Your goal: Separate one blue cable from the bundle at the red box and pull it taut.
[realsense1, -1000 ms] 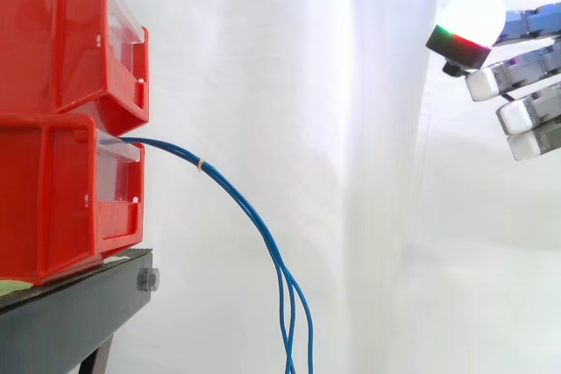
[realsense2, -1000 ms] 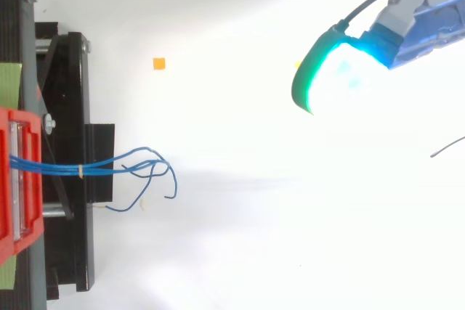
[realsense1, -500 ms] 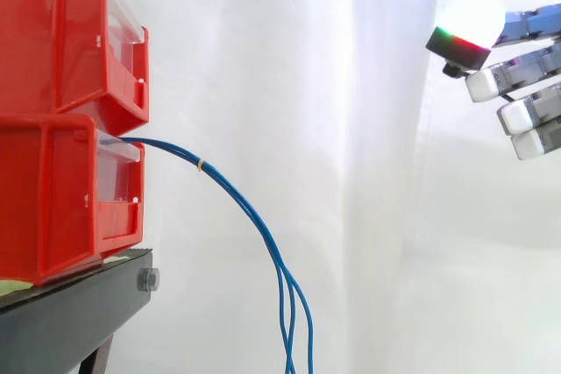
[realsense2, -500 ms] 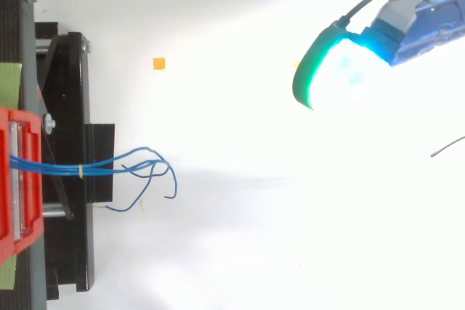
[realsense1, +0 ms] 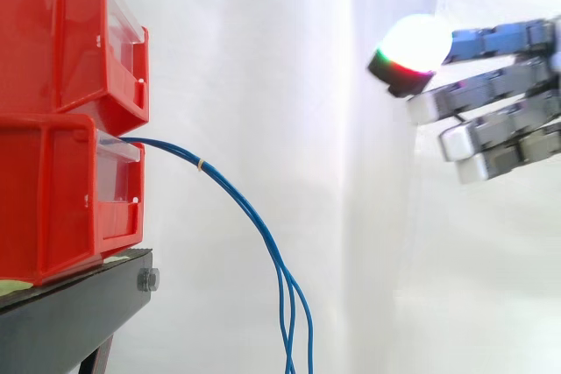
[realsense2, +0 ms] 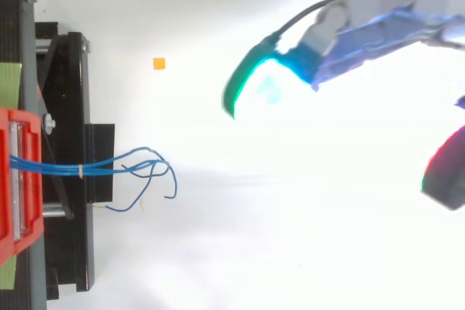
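Robot hand [realsense1: 501,87] sits high at the right of the side view, fully open. Its fingers [realsense1: 491,129] are straight, stacked one above another and pointing left toward the bins, with nothing in them. The top fingertip [realsense1: 414,41] glows white with a green and red rim; the lower pads are plain white. In the top view the robot hand [realsense2: 363,23] comes in from the upper right corner with its lead pad glowing cyan-green. A second pad [realsense2: 445,179] with a magenta rim is at the right edge. There is a clear gap between the hand and the cables in both views, so no contact.

The bundle of blue cables [realsense1: 250,216] leaves the front of the lower red bin [realsense1: 53,190]. A small pale band [realsense1: 201,165] ties it just outside the bin. From there the cables arc out and down, fan slightly apart and run off the bottom edge of the side view. All are slack and none is pulled straight. In the top view the bundle [realsense2: 109,163] runs right from the bin across the black stand [realsense2: 73,107], and its loose ends curl just past the stand's edge.

The upper red bin [realsense1: 61,32] is stacked on the lower one, and both sit on the stand. There is a silver bolt [realsense1: 147,280] on the stand's front edge. A small orange square [realsense2: 158,63] lies on the white surface, well apart from the cables. A white curtain [realsense1: 289,85] hangs behind.
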